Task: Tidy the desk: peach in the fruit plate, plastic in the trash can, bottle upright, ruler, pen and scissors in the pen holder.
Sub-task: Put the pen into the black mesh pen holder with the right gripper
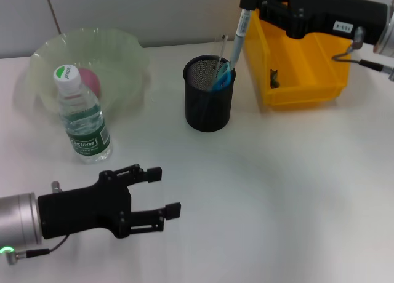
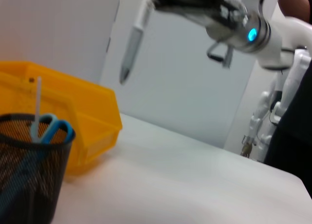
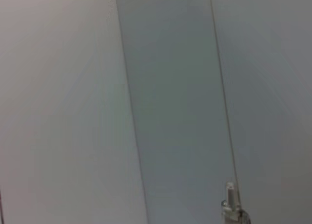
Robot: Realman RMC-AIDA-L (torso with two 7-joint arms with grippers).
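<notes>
Right gripper (image 1: 253,1) up high at the far side, jaws clenched on the pen (image 1: 240,31), which hangs tip-down and a little tilted above the holder (image 1: 209,93). From the left wrist view the pen (image 2: 132,41) is clearly in the air, its tip well above the mesh rim and seemingly off to the bin side of the holder (image 2: 30,170). So this looks like the pen step, mid-delivery. The next move calls for lining the tip up over the opening, coming down until it is inside the rim, then letting go; the scissors (image 1: 221,77) with blue handles and a thin pale stick already stand in there, so the tip wants the free side.

Left gripper (image 1: 163,192) rests low over the near tabletop (image 1: 277,191), jaws released, holding nothing.

Outward now: the bottle (image 1: 83,114) stands upright beside the plate (image 1: 92,64), a pink fruit (image 1: 89,81), likely the peach, inside it. A yellow bin (image 1: 301,67) sits just beyond the holder. White tabletop, plain pale wall behind; the right wrist view shows only wall panels and the pen's end.
</notes>
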